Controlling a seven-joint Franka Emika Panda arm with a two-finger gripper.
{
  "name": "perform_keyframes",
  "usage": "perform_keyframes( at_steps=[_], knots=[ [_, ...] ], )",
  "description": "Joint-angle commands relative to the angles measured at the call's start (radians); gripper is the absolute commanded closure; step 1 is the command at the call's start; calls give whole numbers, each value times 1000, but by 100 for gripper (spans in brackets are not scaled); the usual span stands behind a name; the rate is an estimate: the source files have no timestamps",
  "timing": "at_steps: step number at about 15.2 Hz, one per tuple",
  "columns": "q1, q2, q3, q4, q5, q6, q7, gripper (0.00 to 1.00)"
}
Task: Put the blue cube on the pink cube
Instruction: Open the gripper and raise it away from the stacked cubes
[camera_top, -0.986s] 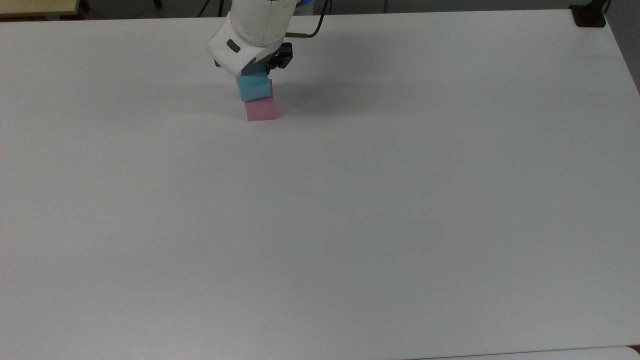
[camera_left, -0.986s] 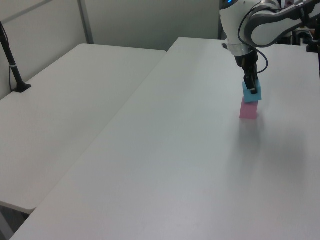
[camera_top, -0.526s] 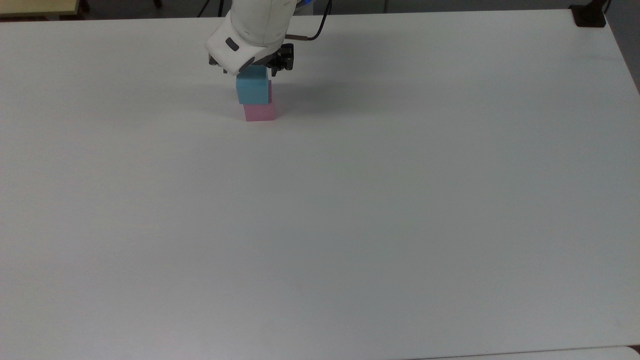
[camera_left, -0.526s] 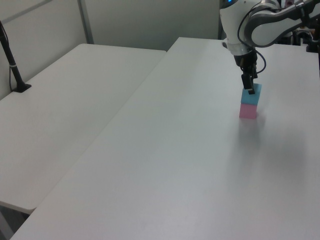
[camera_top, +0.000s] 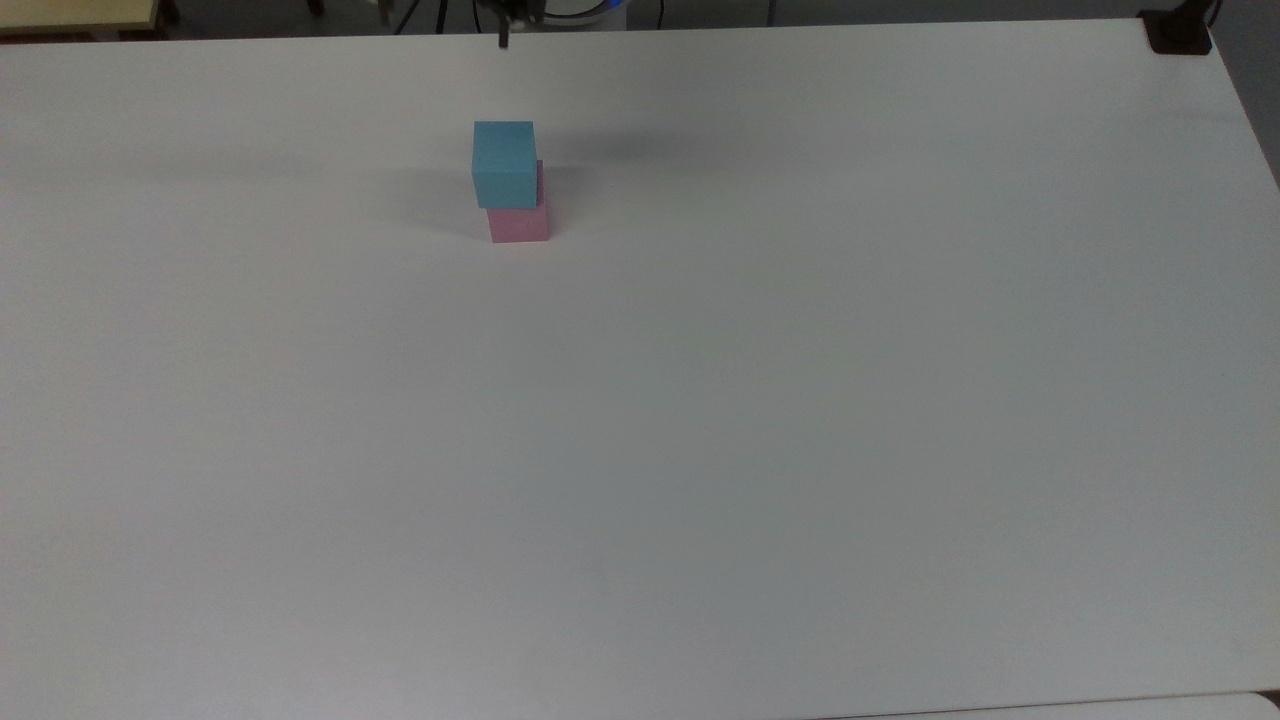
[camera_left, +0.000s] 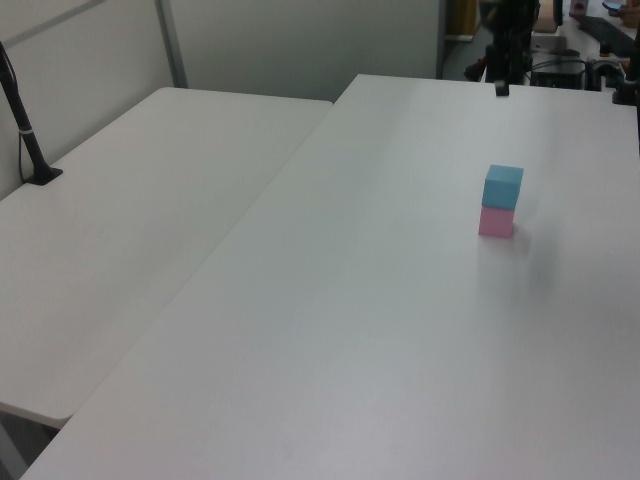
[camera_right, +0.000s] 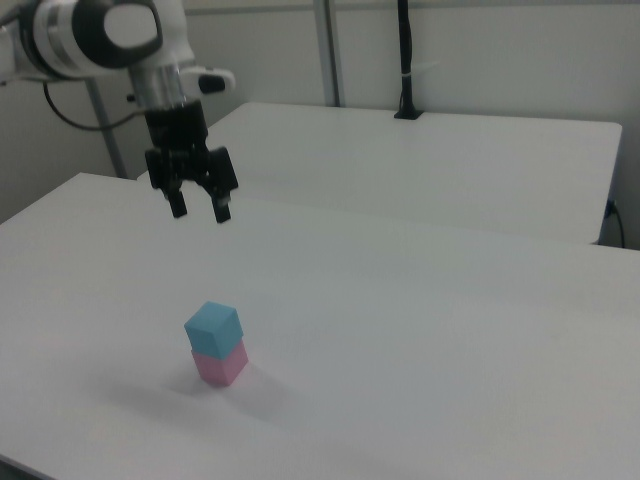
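Blue cube (camera_top: 503, 163) sits on the pink cube (camera_top: 519, 224), on the white counter (camera_top: 700, 400). The gripper (camera_right: 198, 209) hangs high above them, fingers (camera_right: 222, 210) open and empty.

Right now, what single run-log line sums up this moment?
stage: placed | blue cube: resting on pink cube, slightly offset | gripper: fingers open, empty, above stack | table: white
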Motion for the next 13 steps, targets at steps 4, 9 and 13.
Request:
perform_keyframes(
  at_steps=[4, 9, 13],
  knots=[
    [13, 2, -75, 121, 104, -5, -1, 0],
    [4, 7, -79, 109, 115, 88, -96, 0],
    [7, 7, -81, 104, 115, 88, -99, 0]
  ],
)
